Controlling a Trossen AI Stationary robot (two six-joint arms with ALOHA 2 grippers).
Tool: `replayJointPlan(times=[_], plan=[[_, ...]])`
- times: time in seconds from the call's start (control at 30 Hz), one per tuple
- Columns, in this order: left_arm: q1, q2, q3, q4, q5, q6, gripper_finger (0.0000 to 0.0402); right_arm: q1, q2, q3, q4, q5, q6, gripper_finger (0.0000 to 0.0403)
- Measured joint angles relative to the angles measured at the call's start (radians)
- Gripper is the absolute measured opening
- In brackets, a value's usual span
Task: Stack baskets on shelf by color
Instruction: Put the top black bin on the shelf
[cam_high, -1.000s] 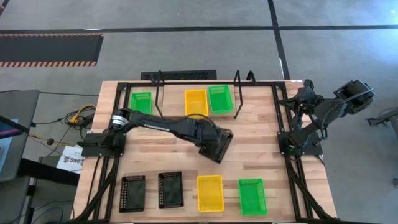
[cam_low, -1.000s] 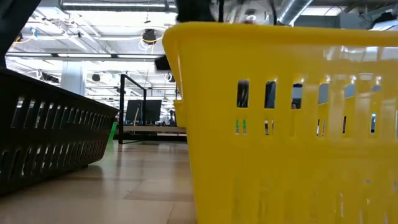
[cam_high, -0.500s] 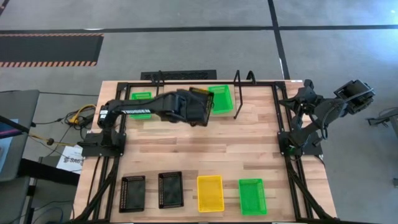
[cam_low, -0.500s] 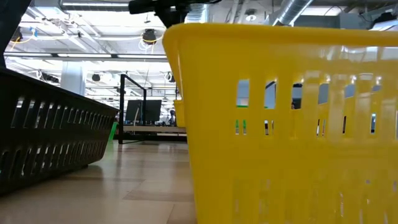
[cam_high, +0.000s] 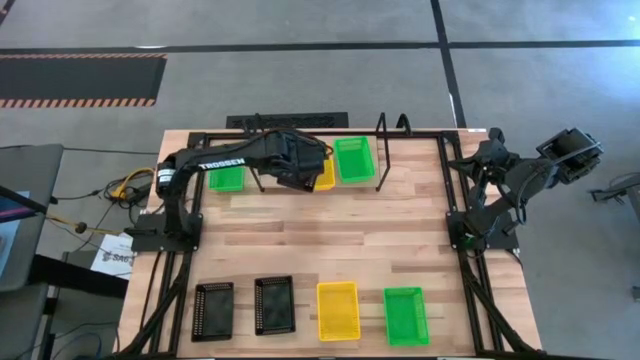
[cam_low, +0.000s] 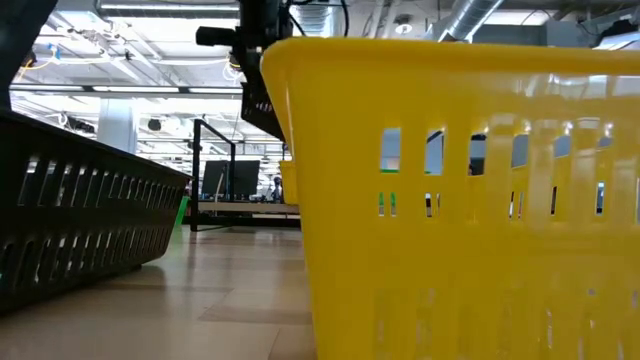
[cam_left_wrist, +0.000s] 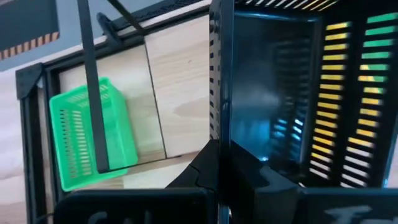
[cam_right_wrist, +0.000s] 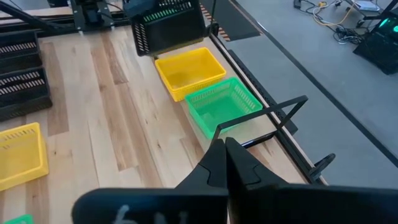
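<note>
Above the shelf (cam_high: 270, 205), left claw (cam_left_wrist: 219, 163) grips a perforated black basket (cam_left_wrist: 292, 93) (tilted).

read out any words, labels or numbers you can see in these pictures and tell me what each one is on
"TROSSEN": white letters on the left arm, high view.
White paper sheet on the floor by the table's left edge: dark print, too small to read.
Baskets, shelf and wrist views: no readable text.

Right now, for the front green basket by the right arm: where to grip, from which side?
Take the front green basket by one long wall's rim, coming straight down. It lies flat, open side up, apart from the yellow basket, so both long walls look reachable.
</note>
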Motion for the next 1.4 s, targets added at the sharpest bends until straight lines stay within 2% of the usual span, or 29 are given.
replayJointPlan(times=[0.17, 0.27, 0.47, 0.53, 0.67, 0.8, 0.97, 1.4], plan=[[-0.008, -0.084, -0.001, 0.001, -0.033, 0.005, 0.0000, 0.000, 0.000, 0.000, 0.000, 0.000, 0.001, 0.0003], [-0.007, -0.153, -0.042, -0.001, -0.061, -0.034, 0.0000, 0.000, 0.000, 0.000, 0.000, 0.000, 0.003, 0.0003], [-0.004, -0.276, -0.273, 0.008, -0.038, -0.206, 0.0000, 0.000, 0.000, 0.000, -0.001, 0.000, 0.022, 0.0003], [-0.009, -0.299, -0.362, 0.099, -0.004, -0.229, 0.0000, 0.000, 0.000, 0.000, -0.001, 0.001, 0.027, 0.0003], [-0.012, -0.313, -0.491, 0.278, 0.036, -0.204, 0.0000, 0.000, 0.000, 0.000, 0.000, 0.001, 0.029, 0.0003], [0.025, -0.311, -0.544, 0.287, 0.036, -0.206, 0.0000, 0.000, 0.000, 0.000, 0.011, 0.001, 0.029, 0.0003], [0.066, -0.309, -0.575, 0.304, 0.065, -0.196, 0.0000, 0.000, 0.000, 0.000, 0.014, 0.001, 0.051, 0.0003], [0.141, -0.309, -0.655, 0.568, 0.106, -0.080, 0.0000, 0.000, 0.000, 0.000, 0.013, 0.001, 0.052, 0.0003]])
